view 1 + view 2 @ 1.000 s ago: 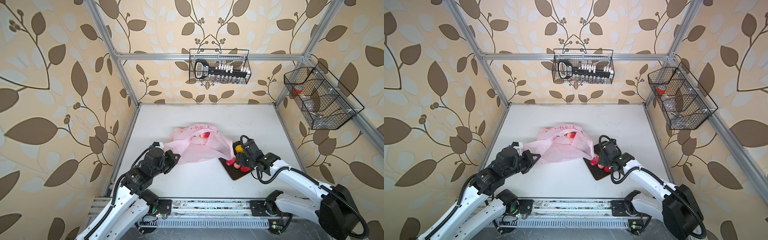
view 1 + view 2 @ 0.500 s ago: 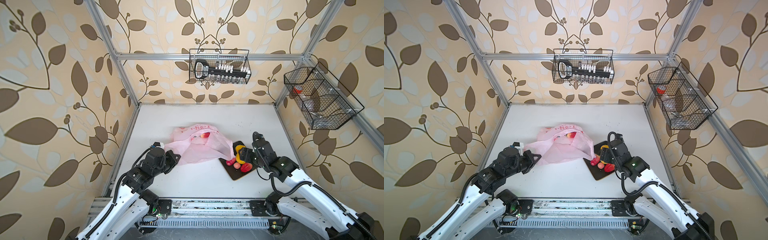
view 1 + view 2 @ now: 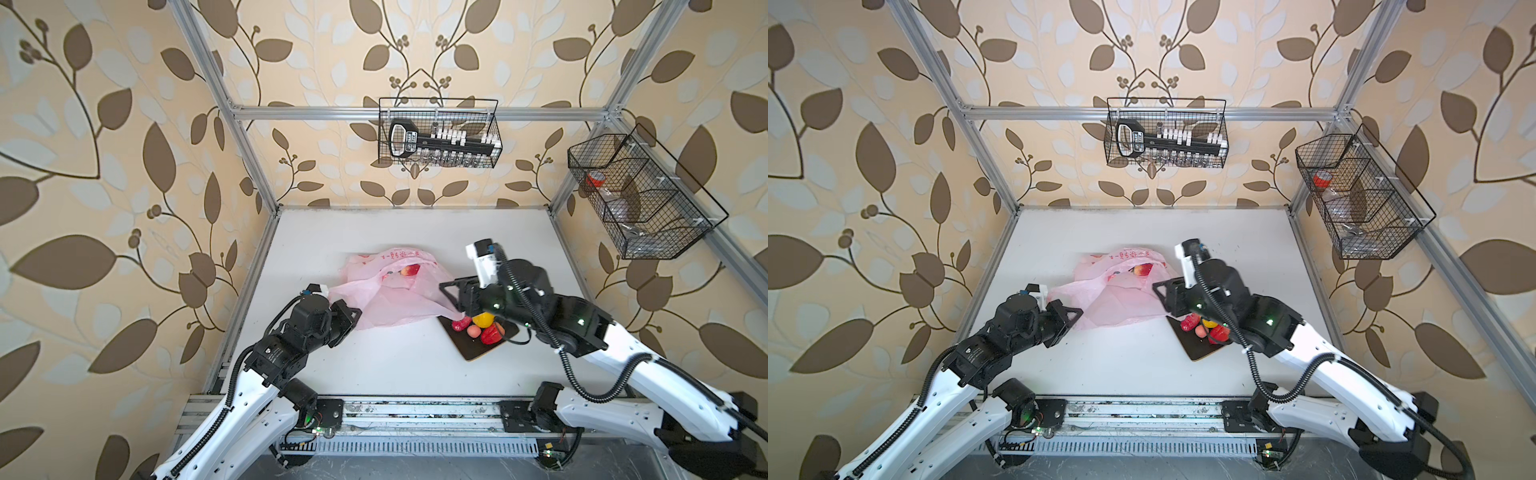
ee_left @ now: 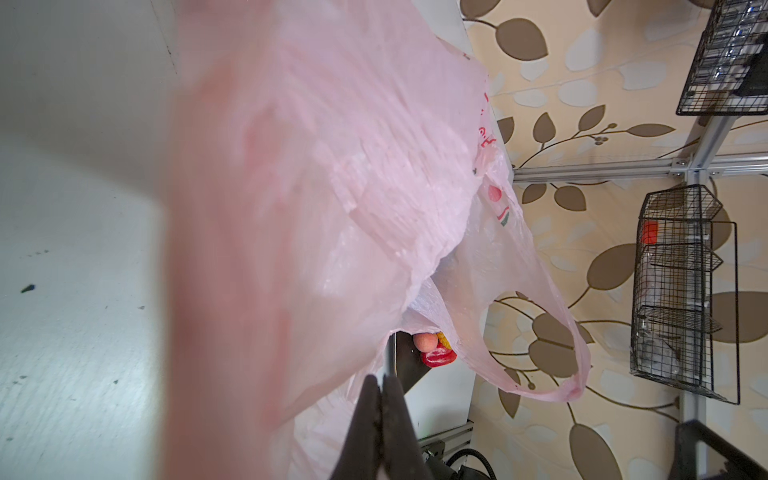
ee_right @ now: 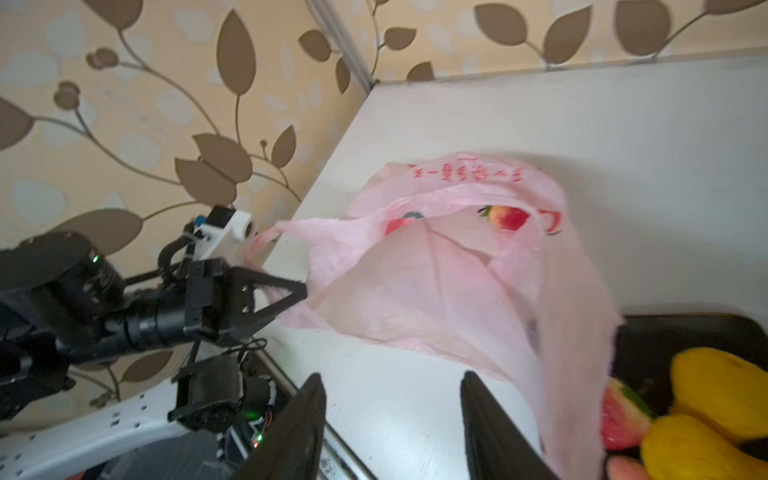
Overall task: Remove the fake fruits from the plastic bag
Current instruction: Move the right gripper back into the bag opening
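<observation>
Plastic bag (image 3: 390, 299) lies mid-tabletop (image 3: 415, 232), with one strawberry (image 5: 509, 218) inside near its 12 o'clock edge. Left fingers (image 5: 297, 291) are pressed together, pinching the bag's rim at 8 o'clock. Right fingers (image 5: 305, 424) stand apart, gripping nothing, at the bag's 3 o'clock. Other fake fruits (image 3: 478, 326) sit on the dark tray (image 3: 468, 349) at 4 o'clock

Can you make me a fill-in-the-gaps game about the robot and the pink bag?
The left claw is shut on the pink ___.
Inside the plastic bag lies one red ___.
The yellow fruits lie on the dark ___.
The right claw is ___.
Missing words: bag, strawberry, tray, open.
</observation>
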Robot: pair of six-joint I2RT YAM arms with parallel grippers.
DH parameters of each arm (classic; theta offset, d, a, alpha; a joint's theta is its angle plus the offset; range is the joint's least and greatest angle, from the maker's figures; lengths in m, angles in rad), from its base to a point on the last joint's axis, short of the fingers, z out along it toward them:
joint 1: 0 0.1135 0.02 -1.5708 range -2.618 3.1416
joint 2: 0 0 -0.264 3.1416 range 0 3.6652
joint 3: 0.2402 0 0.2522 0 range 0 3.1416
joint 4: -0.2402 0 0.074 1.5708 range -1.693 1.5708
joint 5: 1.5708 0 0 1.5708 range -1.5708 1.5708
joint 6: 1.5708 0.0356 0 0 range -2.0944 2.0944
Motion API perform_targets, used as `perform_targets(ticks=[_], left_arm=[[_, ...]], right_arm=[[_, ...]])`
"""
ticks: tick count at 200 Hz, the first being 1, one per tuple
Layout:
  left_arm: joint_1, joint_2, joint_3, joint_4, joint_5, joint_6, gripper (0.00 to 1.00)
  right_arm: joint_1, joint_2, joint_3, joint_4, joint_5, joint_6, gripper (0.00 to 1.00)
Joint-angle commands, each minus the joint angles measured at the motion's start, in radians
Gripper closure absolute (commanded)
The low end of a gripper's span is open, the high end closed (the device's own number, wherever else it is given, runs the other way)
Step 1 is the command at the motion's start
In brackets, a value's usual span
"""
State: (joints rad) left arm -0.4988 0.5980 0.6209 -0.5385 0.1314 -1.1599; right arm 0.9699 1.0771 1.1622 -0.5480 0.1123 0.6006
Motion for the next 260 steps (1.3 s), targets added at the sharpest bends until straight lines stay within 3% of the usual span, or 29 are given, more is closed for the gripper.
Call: perform_targets(ticks=[1,13,41,72,108,139,187,225,260], left_arm=[[-0.012,-0.004,-0.001,0.03,0.021,0.012,1.0],[-0.011,-0.004,0.002,0.028,0.025,0.014,1.0],[-0.011,-0.012,0.003,0.023,0.032,0.014,1.0],[-0.012,-0.017,0.017,0.009,0.048,0.026,1.0],[-0.012,-0.023,0.036,-0.002,0.075,0.047,1.0],[-0.012,-0.021,0.038,-0.007,0.1,0.063,1.0],[-0.011,-0.018,0.051,-0.029,0.111,0.093,1.0],[-0.012,-0.014,0.048,-0.041,0.127,0.107,1.0],[-0.012,-0.019,0.053,-0.065,0.129,0.114,1.0]], right_arm=[[0.066,0.114,0.019,0.064,0.055,0.011,0.47],[0.066,0.186,0.007,0.114,0.069,0.03,0.48],[0.045,0.384,0.026,0.157,0.22,0.127,0.45],[-0.009,0.569,0.058,0.251,0.251,0.241,0.45],[-0.036,0.767,0.169,0.286,0.342,0.224,0.39],[-0.043,0.918,0.284,0.309,0.427,0.075,0.35],[-0.066,1.04,0.342,0.386,0.569,-0.329,0.28],[-0.078,1.093,0.353,0.452,0.566,-0.587,0.22],[-0.121,1.158,0.409,0.453,0.496,-0.686,0.22]])
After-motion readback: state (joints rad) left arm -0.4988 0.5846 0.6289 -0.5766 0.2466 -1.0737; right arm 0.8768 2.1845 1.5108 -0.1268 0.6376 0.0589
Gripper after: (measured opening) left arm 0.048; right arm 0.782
